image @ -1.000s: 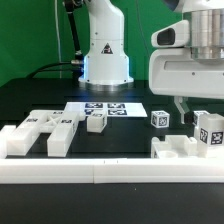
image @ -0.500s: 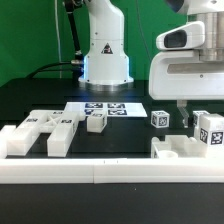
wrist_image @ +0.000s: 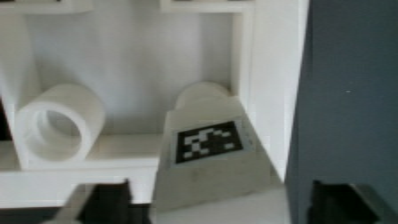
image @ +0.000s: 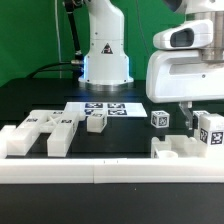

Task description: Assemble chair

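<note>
Chair part (wrist_image: 210,150), standing between the jaws

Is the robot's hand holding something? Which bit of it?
Cannot tell. The gripper straddles the tagged white plastic block at its two sides, but whether its jaws touch isn't clear.

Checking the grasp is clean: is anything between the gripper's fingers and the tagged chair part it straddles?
Nothing visible does. In the wrist view the tagged chair part stands directly between the fingers of the gripper, with only a narrow gap showing at each side.
</note>
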You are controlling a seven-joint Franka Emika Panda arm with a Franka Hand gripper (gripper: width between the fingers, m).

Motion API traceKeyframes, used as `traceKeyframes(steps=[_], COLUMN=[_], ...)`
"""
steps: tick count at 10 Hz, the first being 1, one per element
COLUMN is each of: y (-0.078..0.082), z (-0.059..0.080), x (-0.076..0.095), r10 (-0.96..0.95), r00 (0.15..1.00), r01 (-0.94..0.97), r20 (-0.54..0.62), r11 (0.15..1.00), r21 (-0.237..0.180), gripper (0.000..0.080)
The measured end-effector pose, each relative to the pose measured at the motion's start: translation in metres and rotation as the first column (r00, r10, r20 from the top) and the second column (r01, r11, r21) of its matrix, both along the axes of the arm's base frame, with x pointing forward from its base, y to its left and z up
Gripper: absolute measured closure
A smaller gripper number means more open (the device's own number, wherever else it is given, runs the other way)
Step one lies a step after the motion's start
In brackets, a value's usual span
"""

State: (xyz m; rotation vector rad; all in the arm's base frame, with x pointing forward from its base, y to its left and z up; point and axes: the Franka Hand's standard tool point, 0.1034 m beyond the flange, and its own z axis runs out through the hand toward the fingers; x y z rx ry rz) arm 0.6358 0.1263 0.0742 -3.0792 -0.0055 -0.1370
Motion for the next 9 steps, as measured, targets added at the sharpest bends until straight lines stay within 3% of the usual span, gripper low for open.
traceKeyframes(steps=[1,2,6,9], y=[0.0002,0.0001,-0.0002,-0.0011], z=[0.0,0.0,0.0,-0.0006], x=[-0.0001,0.0,0.0,-0.0008], r10=[0.0,0.0,-0.084,-0.481], r00=[1.0,1.0,0.996,0.876], r01=[0.0,0.0,0.084,0.482], r20=[0.0,0.0,-0.005,-0.041], r11=[1.0,1.0,0.996,0.875], r21=[0.0,0.0,0.008,0.034], gripper=[0.0419,0.0512,0.0511,0.0511])
